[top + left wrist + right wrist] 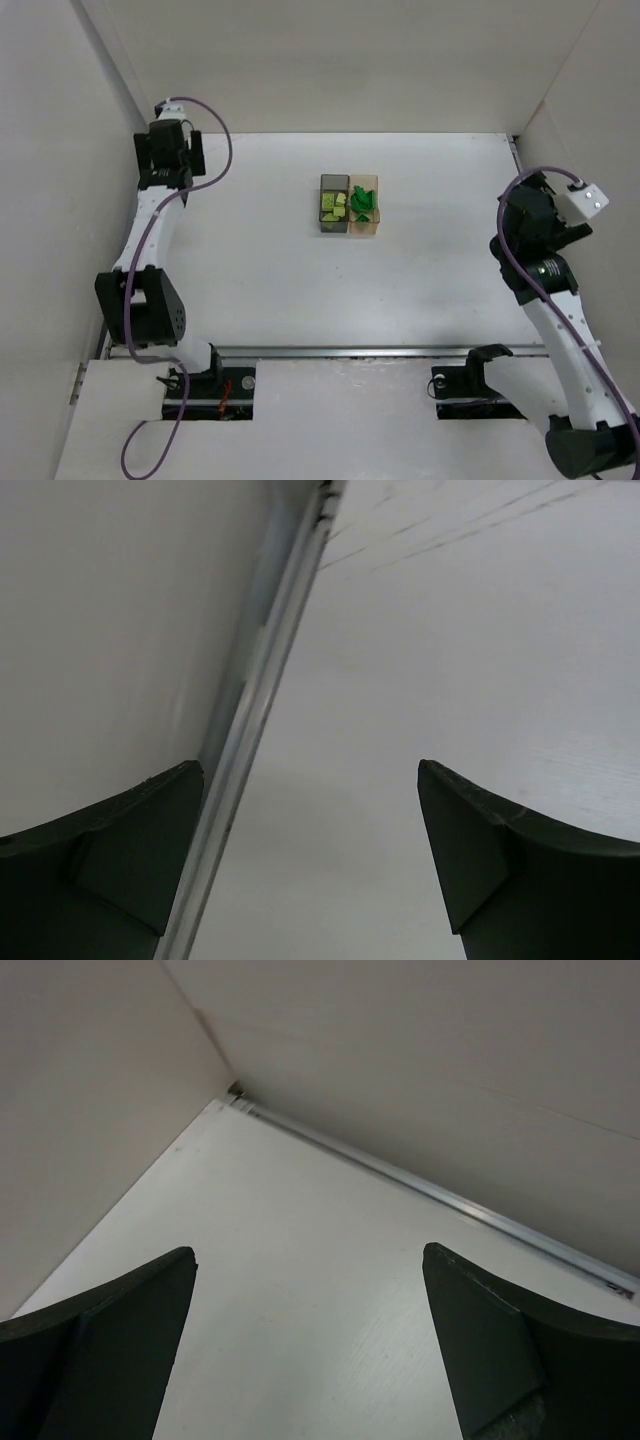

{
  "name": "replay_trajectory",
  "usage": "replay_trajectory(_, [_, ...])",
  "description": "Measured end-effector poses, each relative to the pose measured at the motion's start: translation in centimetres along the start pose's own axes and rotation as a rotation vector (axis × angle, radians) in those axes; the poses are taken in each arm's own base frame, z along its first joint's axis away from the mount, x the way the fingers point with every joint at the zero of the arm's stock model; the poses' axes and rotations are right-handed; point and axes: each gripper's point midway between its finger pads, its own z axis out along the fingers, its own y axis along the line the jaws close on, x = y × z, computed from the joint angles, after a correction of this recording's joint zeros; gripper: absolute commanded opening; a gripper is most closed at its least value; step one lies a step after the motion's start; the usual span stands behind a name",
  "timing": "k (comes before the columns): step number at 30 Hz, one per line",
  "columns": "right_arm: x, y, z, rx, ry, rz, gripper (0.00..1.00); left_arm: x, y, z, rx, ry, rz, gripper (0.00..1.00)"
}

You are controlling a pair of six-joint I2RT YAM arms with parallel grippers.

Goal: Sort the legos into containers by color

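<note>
tiny legos (333,207) uncountable, left fingers (500,865) cropped, right fingers (500,1350) cropped

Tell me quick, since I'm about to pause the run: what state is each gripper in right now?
Left gripper: open, holding nothing.
Right gripper: open, holding nothing.

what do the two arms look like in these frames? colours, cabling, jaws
The left arm and the right arm both have white link shells with black joint housings. A purple cable loops along each arm. The right wrist carries a white camera box. The left wrist module looks black. In the wrist views, the jaws are dark, matte wedges with curved top edges. No markings are legible.
</note>
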Motion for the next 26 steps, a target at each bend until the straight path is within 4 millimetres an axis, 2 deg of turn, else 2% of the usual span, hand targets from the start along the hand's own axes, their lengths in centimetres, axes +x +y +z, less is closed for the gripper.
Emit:
replay_trajectory(2, [-0.6,-2.3,-0.5,0.063,-0.055,0.022,1.00,2.0,3.5,-1.6,-0.090,0.026,-0.034,0.86])
replay_trajectory(3, [-0.8,-3.1,-0.7,0.079,-0.072,0.034,1.00,2.8,4.3,-2.3,-0.111,0.034,-0.047,0.86])
replay_trajectory(6, [-1.2,-4.0,-1.2,0.086,-0.090,0.055,1.00,4.9,5.2,-4.3,-0.130,0.062,-0.066,0.86])
replay_trajectory(9, [-1.3,-4.1,-1.4,0.076,-0.087,0.059,1.00,5.7,5.4,-5.7,-0.121,0.065,-0.078,0.86])
replay_trajectory(14, [-0.9,-4.0,-2.0,0.042,-0.026,0.007,1.00,4.8,5.5,-9.3,-0.079,0.001,-0.112,0.87])
replay_trajectory(17, [-1.9,-3.9,-3.0,0.002,0.000,0.006,1.00,3.5,5.7,-12.1,-0.043,-0.074,-0.137,0.90])
replay_trajectory(20, [-2.8,-4.4,-4.3,-0.048,0.009,0.027,1.00,3.0,5.8,-14.6,-0.014,-0.139,-0.149,0.91])
replay_trajectory(26, [-4.8,-5.8,-7.4,-0.189,-0.013,0.091,1.00,4.7,5.6,-18.1,0.028,-0.201,-0.143,0.99])
